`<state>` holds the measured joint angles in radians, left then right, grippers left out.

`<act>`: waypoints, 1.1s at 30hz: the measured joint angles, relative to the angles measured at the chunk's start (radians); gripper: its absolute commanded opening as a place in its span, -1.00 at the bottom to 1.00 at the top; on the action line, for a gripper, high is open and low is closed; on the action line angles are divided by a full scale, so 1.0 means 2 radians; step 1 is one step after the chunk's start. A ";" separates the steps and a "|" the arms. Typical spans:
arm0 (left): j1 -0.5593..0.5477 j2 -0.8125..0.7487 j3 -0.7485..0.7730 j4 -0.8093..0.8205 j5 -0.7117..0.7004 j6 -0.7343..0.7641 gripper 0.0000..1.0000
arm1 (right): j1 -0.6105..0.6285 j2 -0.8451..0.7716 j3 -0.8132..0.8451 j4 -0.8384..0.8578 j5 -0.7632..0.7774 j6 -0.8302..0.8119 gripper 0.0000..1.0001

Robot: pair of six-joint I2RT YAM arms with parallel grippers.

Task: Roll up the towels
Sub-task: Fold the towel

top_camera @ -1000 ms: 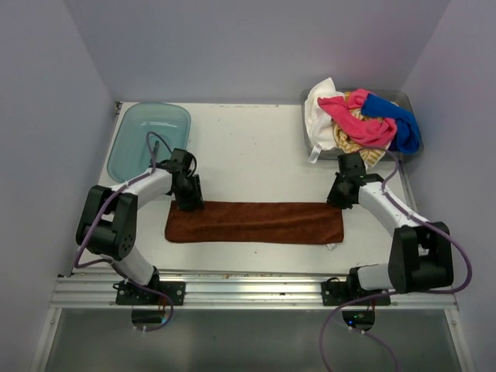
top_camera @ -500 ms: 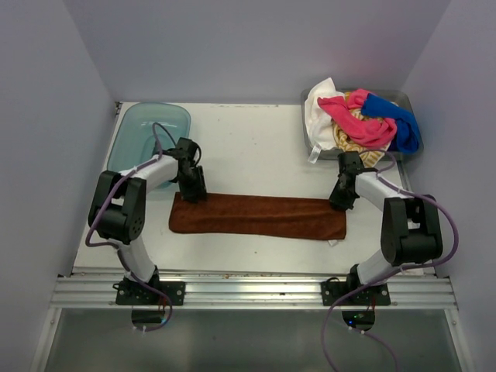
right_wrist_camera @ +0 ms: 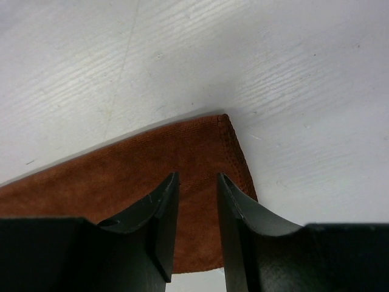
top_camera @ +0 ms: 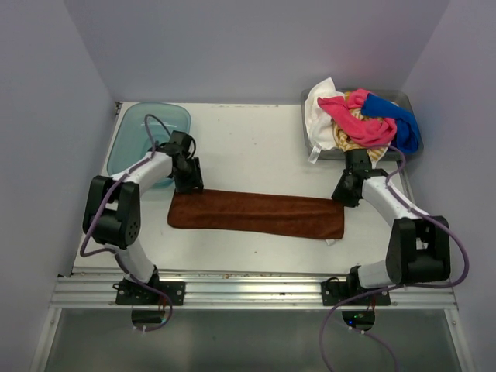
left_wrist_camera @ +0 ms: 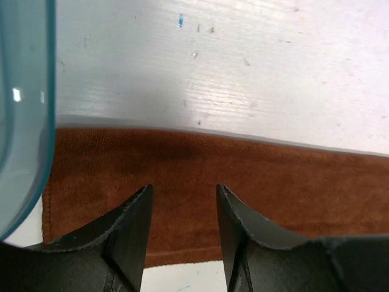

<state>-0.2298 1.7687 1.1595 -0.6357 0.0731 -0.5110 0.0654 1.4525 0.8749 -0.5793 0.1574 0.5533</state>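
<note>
- Left end effector (left_wrist_camera: 182,190) spread wide, empty, hovering over the one rust-brown towel (left_wrist_camera: 279,194)
- Right end effector (right_wrist_camera: 197,177) slightly parted, nothing pinched, over its corner
- Looks like four other towels (top_camera: 364,124), piled up

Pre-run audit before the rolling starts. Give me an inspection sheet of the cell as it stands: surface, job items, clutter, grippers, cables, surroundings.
Surface: white table, scuffed and speckled; no spills seen.
Job's things: rust-brown towel laid flat as a long strip across the near middle; towel pile (white, pink, yellow, blue) heaped in the grey tray at far right.
Clutter: teal tray at far left; nothing else seen.
Grippers: left gripper over the strip's left end, right gripper over its right end; both have jaws apart with nothing between them.
Cables: purple cables loop along both arms; no snag seen.
Surroundings: plain walls on three sides; metal rail along the near edge.
</note>
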 measured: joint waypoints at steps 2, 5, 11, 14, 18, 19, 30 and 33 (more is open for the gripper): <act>0.000 -0.020 0.000 -0.004 -0.001 0.003 0.00 | 0.000 -0.021 0.000 -0.002 0.000 -0.001 -0.28; 0.000 -0.057 -0.001 -0.010 -0.011 0.006 0.01 | 0.000 -0.045 0.000 -0.004 -0.001 -0.002 -0.27; 0.014 -0.133 -0.052 -0.018 -0.052 0.009 0.02 | 0.000 -0.060 -0.019 -0.012 -0.008 -0.002 -0.26; 0.047 -0.159 -0.095 -0.023 -0.060 0.009 0.02 | 0.000 -0.060 -0.023 -0.021 -0.010 -0.003 -0.26; 0.076 -0.170 -0.137 -0.024 -0.066 0.000 0.08 | 0.000 -0.060 -0.023 -0.023 -0.010 -0.004 -0.26; 0.076 -0.170 -0.144 -0.023 -0.066 -0.002 0.10 | 0.000 -0.060 -0.023 -0.023 -0.010 -0.004 -0.26; 0.106 -0.119 -0.171 0.031 -0.034 -0.014 0.03 | 0.000 -0.067 -0.026 -0.027 -0.011 -0.009 -0.26; 0.108 -0.116 -0.170 0.041 -0.018 -0.014 -0.15 | 0.000 -0.072 -0.029 -0.027 -0.011 -0.010 -0.26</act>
<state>-0.0132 1.5364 0.8188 -0.5541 0.0376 -0.5392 0.0650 1.3087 0.8165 -0.6342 0.1356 0.5343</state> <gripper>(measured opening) 0.490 0.368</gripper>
